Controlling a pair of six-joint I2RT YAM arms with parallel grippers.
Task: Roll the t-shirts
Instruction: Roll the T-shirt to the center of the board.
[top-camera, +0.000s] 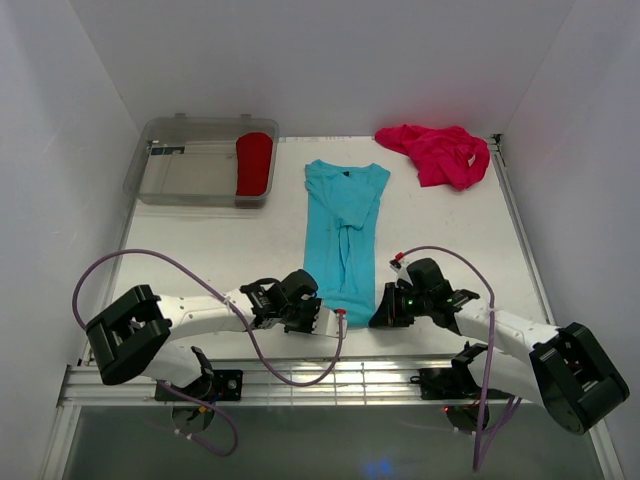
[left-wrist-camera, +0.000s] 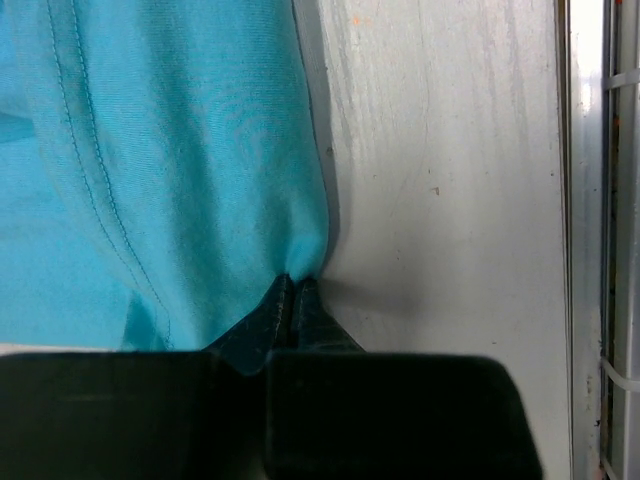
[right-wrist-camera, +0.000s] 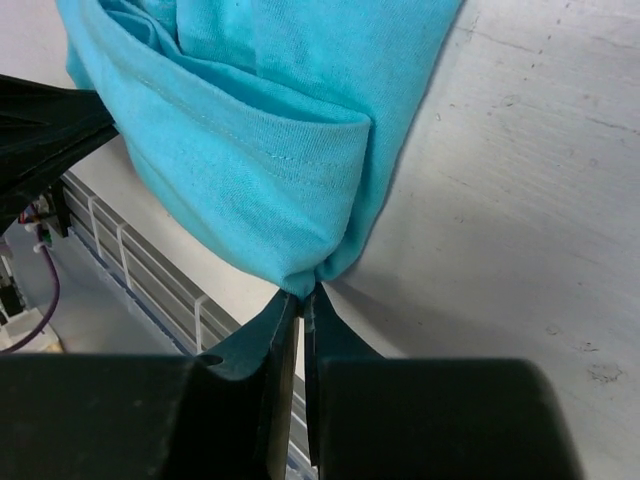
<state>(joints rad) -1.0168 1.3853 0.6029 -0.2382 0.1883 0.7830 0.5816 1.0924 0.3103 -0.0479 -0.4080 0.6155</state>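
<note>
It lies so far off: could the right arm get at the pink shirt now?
Probably not yet: the right gripper is shut on the turquoise shirt. Nothing lies between it and the pink shirt, though the reach looks long.

The turquoise t-shirt (top-camera: 343, 235) lies folded lengthwise on the worktop (top-camera: 200, 250), left pincer (top-camera: 328, 320) and right pincer (top-camera: 381, 315) at its near corners, pink t-shirt (top-camera: 438, 152) crumpled far right, red t-shirt (top-camera: 254, 163) in a clear bin (top-camera: 185, 165).

Turquoise t-shirt (top-camera: 345, 235) lies folded narrow at centre, magenta t-shirt (top-camera: 437, 152) crumpled far right, red t-shirt (top-camera: 254, 164) rolled far left.
</note>
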